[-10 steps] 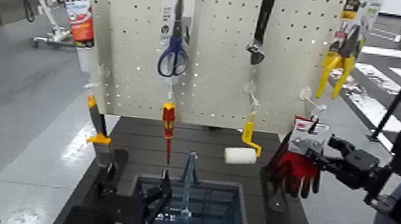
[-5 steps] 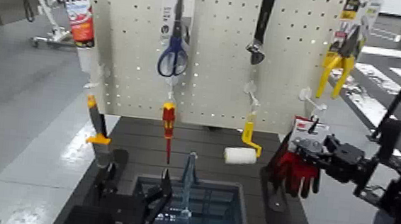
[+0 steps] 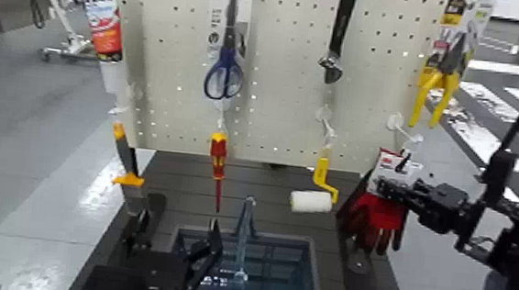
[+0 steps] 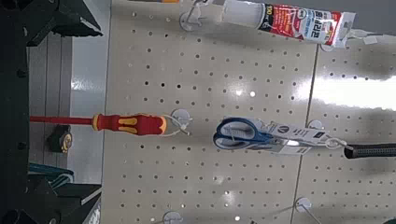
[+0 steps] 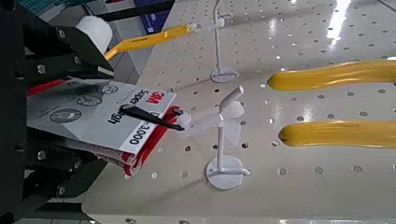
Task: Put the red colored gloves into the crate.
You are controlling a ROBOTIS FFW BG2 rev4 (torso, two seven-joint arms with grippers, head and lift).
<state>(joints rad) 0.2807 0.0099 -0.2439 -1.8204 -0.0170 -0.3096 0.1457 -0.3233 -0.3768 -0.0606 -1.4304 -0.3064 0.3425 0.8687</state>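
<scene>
Shifted a little toward the left of the frame since the earlier head view, the right gripper [image 3: 389, 190] is now up against the retail card [image 3: 404, 169] of the red colored gloves [image 3: 378, 226], and the gloves have moved slightly the same way. Whether it has grasped them, I cannot tell. They hang at the right of the frame, below the lower right corner of the pegboard [image 3: 276, 66], outside the crate [image 3: 310, 272]. In the right wrist view, the card's black hanger reaches toward a white hook [image 5: 224, 173]. The crate sits at bottom centre. Released and empty, the left gripper [image 3: 177, 228] waits at lower left, near the crate.
</scene>
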